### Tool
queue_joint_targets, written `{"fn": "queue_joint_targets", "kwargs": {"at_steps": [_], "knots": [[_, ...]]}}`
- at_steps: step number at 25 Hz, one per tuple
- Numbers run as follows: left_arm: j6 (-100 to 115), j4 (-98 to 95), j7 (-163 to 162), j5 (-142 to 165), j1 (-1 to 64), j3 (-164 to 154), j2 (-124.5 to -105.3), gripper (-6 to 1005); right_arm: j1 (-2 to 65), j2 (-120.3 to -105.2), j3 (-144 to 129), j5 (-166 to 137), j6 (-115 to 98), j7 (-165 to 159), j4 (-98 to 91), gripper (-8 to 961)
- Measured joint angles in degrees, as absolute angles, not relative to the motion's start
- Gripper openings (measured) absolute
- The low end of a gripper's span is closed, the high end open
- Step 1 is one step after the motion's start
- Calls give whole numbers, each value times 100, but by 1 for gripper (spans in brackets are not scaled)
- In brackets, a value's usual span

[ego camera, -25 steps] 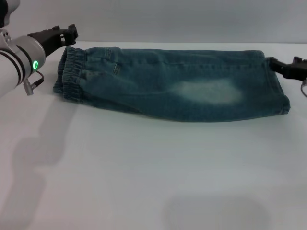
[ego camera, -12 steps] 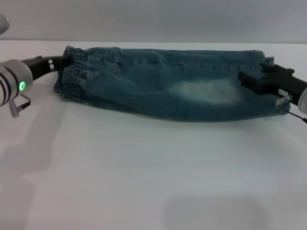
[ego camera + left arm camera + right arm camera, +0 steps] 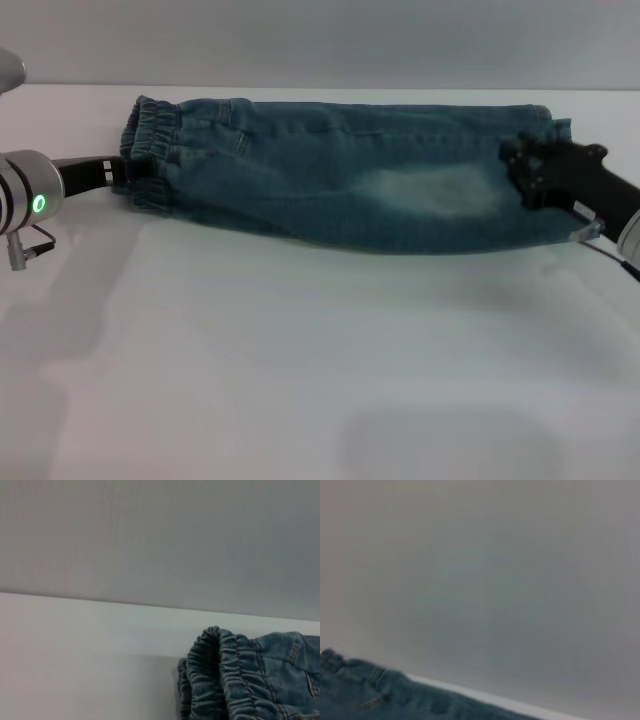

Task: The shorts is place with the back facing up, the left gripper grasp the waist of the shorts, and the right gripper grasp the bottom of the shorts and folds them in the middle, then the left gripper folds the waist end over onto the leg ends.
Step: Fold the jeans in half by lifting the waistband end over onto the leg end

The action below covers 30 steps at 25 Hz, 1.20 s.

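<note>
The shorts [image 3: 340, 180] lie folded lengthwise on the white table [image 3: 300, 350], a pale faded patch facing up. Their gathered waist [image 3: 150, 150] points left, and it shows close up in the left wrist view as a ruffled band [image 3: 220, 680]. My left gripper [image 3: 118, 172] is low at the near corner of that waist, hovering just above its edge. My right gripper [image 3: 520, 165] rests over the bottom of the shorts [image 3: 545, 228], covering part of the leg ends. A strip of denim [image 3: 380, 695] shows in the right wrist view.
The white table stretches wide in front of the shorts. A grey wall [image 3: 320, 40] stands behind the table's far edge. A thin cable [image 3: 615, 255] hangs from my right wrist.
My left gripper dropped from above the waist's far corner to its near corner. My right gripper came in from the right edge and now sits over the leg end.
</note>
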State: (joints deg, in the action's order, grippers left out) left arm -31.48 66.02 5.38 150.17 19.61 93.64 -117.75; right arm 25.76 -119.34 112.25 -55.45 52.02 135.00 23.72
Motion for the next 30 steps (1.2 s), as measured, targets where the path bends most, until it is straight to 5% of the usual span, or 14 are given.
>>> {"fn": "queue_joint_targets", "kwargs": {"at_steps": [13,30], "knots": [[-3101,5916,872,15001,2400,9369,-11786,843,2513,-11932,10950,-5510,5216,13501,2267,45],[-3255,5820,914,14967,2540,9343,-11786,829,2553,-11936,10942,-5510,5149,13432,2153,50]]}}
